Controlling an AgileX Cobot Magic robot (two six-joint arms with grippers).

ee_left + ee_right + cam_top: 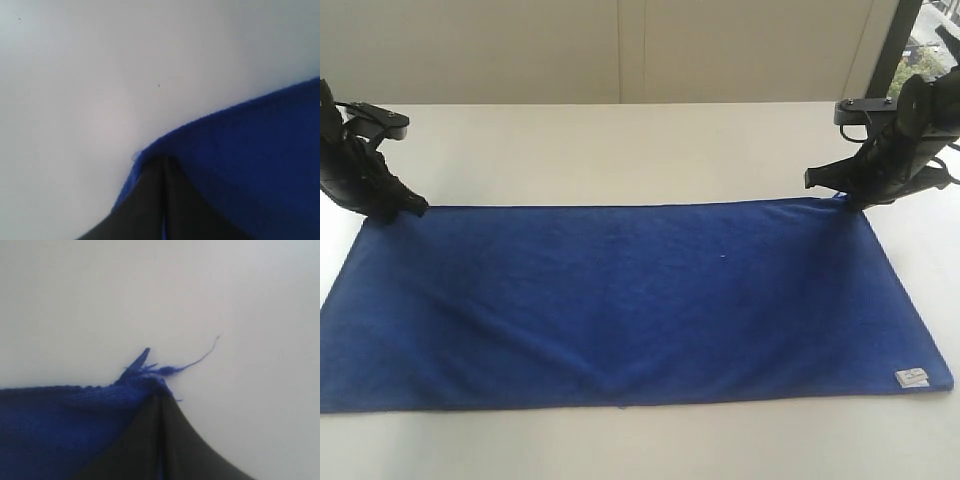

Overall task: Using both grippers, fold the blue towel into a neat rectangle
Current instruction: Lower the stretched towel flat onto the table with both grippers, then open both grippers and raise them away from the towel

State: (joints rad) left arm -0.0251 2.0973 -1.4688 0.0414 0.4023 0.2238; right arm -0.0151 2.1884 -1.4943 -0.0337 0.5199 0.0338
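Blue towel (620, 300) corners — partly hidden inside closed left tool (410, 208), right tool (842, 200)

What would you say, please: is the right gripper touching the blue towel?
Touching. The right wrist view shows the right gripper with its closed tips pressed onto the frayed corner of the blue towel, with no gap between them.

No text can be read. The small white label (911, 377) at one corner of the blue towel (620, 300) bears print too small to make out.
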